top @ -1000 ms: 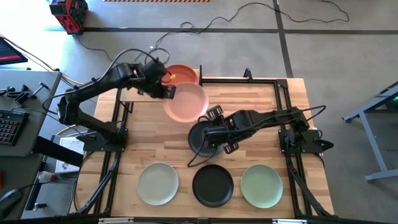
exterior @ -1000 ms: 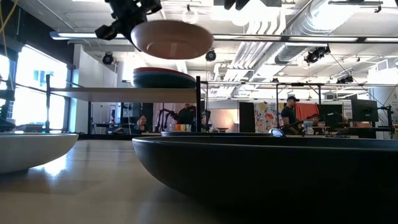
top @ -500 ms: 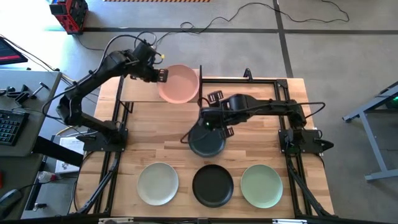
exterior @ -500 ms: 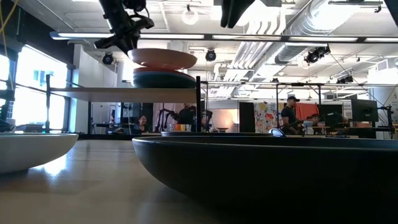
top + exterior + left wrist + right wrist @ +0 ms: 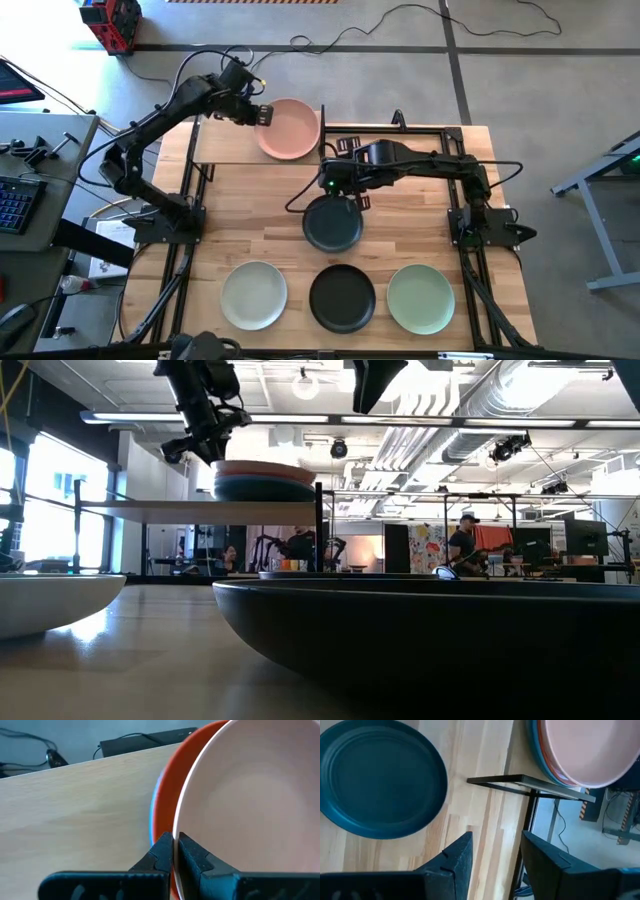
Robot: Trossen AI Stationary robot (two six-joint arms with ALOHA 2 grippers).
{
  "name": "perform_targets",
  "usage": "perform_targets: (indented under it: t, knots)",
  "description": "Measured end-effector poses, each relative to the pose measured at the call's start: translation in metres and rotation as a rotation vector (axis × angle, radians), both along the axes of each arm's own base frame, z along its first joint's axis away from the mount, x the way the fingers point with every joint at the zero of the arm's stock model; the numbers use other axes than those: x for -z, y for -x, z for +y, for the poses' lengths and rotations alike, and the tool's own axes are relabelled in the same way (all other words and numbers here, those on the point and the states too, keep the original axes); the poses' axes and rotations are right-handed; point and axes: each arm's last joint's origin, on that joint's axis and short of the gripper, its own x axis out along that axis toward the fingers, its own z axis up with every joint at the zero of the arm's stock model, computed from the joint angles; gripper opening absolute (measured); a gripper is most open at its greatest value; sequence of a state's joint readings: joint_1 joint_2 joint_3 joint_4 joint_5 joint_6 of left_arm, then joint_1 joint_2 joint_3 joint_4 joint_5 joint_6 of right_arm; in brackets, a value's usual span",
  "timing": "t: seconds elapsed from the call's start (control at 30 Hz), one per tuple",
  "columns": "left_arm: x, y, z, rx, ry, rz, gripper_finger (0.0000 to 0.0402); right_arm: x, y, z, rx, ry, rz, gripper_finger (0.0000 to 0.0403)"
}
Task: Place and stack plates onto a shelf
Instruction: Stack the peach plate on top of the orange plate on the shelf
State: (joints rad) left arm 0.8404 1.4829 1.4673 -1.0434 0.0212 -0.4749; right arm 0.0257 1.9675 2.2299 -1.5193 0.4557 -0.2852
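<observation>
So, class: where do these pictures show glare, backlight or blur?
Low view: bright window backlight at left, sheen on the tabletop, the near dark plate looming and soft. Left wrist view: the pink plate fills the right half of the frame, softly blurred.

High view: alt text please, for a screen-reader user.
The left gripper holds the pink plate by its rim on the shelf's stack. The open right gripper hovers beside the charcoal plate; three more plates line the table's near edge.
</observation>
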Motion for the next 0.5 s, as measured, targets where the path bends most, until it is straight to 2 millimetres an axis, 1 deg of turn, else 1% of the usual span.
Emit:
perform_targets:
  t: [0.23,0.4,0.5]
  knots:
    - [0.0086,-0.0024,0.0077,0.002,0.018,0.026,0.0005,-0.0003,-0.001,0.0,0.0,0.0,-0.011,0.0146]
    - [0.009,-0.0031,0.0085,0.008,0.013,0.026,0.0005,-0.001,-0.003,0.0001,0.0,-0.001,-0.034,0.0146]
    - [0.0084,-0.004,0.0096,0.019,-0.003,0.021,0.0012,-0.0011,-0.0033,0.0001,0.0,-0.001,-0.037,0.0146]
